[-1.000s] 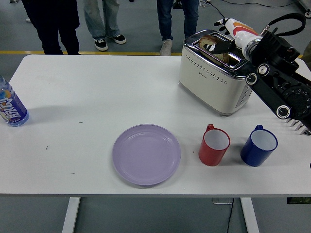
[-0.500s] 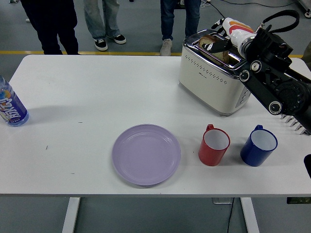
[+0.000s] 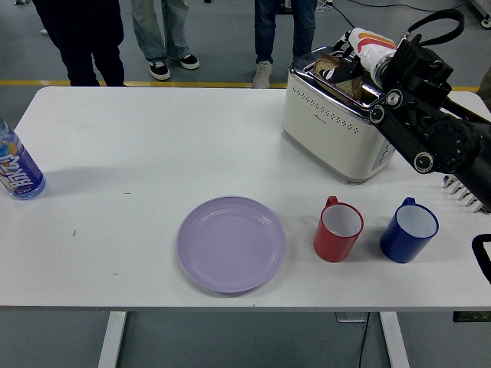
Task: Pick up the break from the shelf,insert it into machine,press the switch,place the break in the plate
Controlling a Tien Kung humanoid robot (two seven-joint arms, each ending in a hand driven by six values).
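A cream and chrome toaster [image 3: 330, 130] stands at the table's back right. A brown bread slice [image 3: 328, 64] sticks up out of its top slot. My right hand [image 3: 347, 70] reaches in from the right over the toaster, its dark fingers closed around the top of the slice. The forearm [image 3: 418, 123] crosses the toaster's right end and hides part of that side. An empty lilac plate [image 3: 230, 244] lies near the table's front middle. The white slotted shelf is partly in view at the right edge, behind my arm.
A red mug [image 3: 337, 228] and a blue mug [image 3: 408, 228] stand right of the plate, below my arm. A water bottle [image 3: 17, 170] stands at the left edge. Several people stand beyond the far edge, only their legs [image 3: 165, 34] showing.
My right arm has swung a little left and up toward the toaster, with the hand staying on the bread. Everything else on the table stays put.
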